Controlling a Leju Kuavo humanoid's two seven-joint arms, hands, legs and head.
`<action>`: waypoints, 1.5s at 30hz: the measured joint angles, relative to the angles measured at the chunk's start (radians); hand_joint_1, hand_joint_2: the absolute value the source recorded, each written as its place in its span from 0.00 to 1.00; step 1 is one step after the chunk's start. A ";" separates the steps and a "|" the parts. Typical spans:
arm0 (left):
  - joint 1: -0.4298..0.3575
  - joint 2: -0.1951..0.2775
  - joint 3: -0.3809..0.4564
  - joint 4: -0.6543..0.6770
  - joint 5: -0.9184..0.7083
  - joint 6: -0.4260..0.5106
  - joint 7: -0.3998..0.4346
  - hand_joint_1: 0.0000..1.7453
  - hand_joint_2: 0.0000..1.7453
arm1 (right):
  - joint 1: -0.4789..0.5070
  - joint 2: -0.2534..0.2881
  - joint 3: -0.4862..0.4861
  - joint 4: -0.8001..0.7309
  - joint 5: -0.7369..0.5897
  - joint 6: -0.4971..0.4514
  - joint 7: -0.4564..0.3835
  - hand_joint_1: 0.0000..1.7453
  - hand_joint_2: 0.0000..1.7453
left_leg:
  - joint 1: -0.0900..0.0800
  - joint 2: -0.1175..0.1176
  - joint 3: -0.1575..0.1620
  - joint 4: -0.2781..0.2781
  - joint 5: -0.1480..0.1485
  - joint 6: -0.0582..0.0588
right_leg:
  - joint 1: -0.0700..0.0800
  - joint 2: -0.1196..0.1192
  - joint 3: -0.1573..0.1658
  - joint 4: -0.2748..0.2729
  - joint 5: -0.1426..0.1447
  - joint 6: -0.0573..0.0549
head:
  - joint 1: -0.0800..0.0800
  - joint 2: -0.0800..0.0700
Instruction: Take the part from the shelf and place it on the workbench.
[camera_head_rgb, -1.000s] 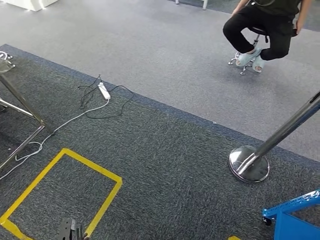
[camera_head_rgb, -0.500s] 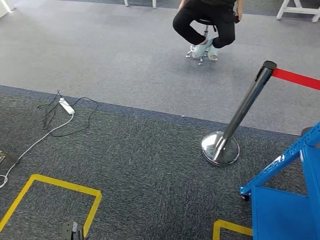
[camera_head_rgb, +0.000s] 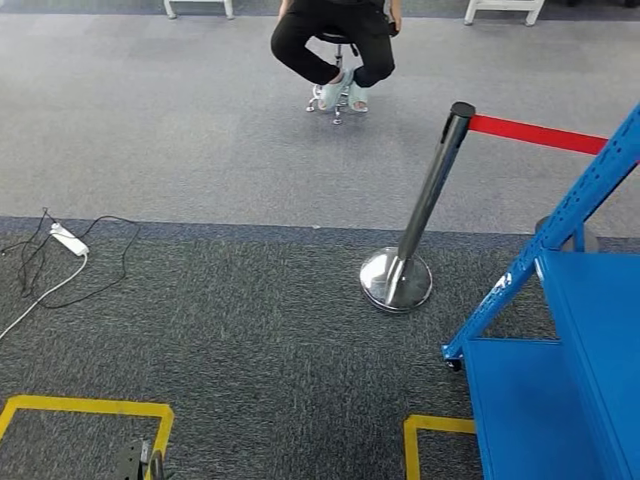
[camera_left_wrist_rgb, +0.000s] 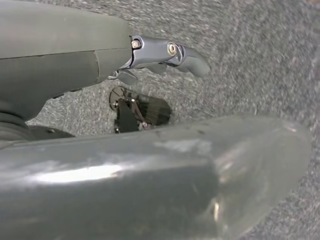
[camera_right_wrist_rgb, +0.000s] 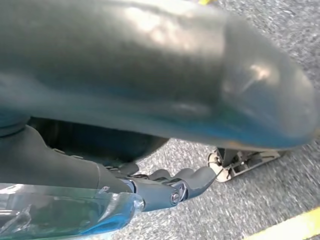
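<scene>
The blue metal shelf stands at the right edge of the head view, with a slanted blue upright and flat blue boards. My left hand hangs over the grey carpet with its thick thumb in front and its fingers stretched out, and nothing is in it. My right hand also hangs above the carpet, its fingers loosely bent and apart from the thumb, holding nothing.
A chrome barrier post with a red belt leans just left of the shelf. A person sits on a wheeled stool far ahead. A white power strip with cables lies at the left. Yellow tape squares mark the carpet.
The camera has swung to the right, so the whole scene slid left. The blue shelf and the post's red belt have come further into the picture.
</scene>
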 joint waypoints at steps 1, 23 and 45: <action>-0.001 0.000 0.000 0.000 0.001 0.000 0.000 0.00 0.00 | -0.001 0.000 0.000 0.000 -0.002 0.000 0.000 0.00 0.00 | -0.002 0.009 0.004 0.002 -0.004 -0.006 | 0.001 -0.012 0.019 -0.032 0.008 -0.007 | -0.002 0.000; -0.006 -0.008 -0.001 0.001 0.036 0.031 0.040 0.00 0.00 | 0.001 -0.002 0.006 0.000 -0.002 -0.021 0.000 0.00 0.00 | 0.014 -0.114 -0.034 0.020 0.013 0.009 | -0.001 0.119 -0.059 0.058 -0.037 -0.010 | -0.016 0.000; -0.004 -0.013 0.004 0.001 0.053 0.032 0.033 0.00 0.00 | 0.001 -0.005 0.017 0.000 -0.004 -0.040 -0.015 0.00 0.00 | 0.020 -0.113 -0.084 0.155 -0.029 -0.048 | -0.004 0.157 0.030 -0.053 0.012 -0.055 | -0.022 0.000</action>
